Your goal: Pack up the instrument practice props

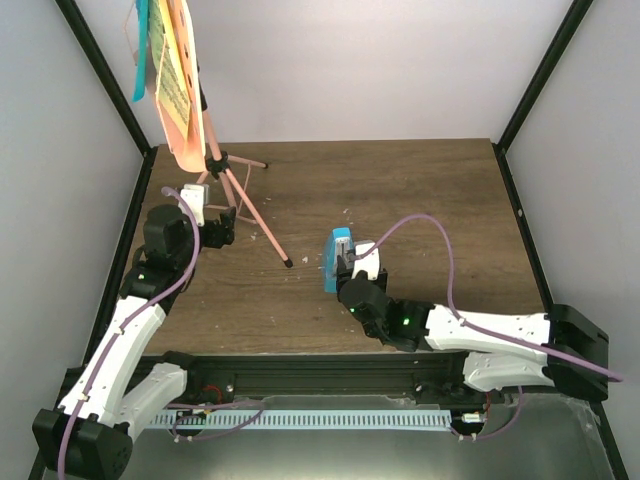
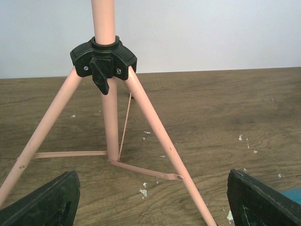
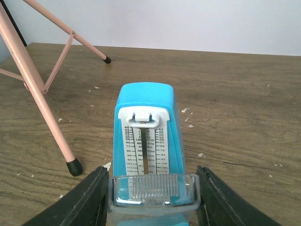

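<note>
Right claw [image 3: 151, 179] seemingly grips metronome's clear cover, open table [image 1: 430, 200] around; left claw [image 2: 153, 181] wide before stand [image 2: 112, 122].

1. Blocked just ahead of left gripper [image 1: 220, 228] by splayed stand legs [image 2: 155, 127] and braces [image 2: 141, 169].
2. Narrow between nearest leg tip [image 1: 288, 263] and metronome [image 1: 338, 258].
3. Open over bare table [image 1: 430, 200] right of and behind metronome.

The left arm [image 1: 130, 320] is bent upward, and the left hand [image 2: 150, 197] is spread wide just before the music stand [image 2: 104, 21]. The right arm [image 1: 490, 335] is stretched low, right of that stand, with the right hand [image 3: 153, 188] clamped around the metronome's clear cover.
</note>
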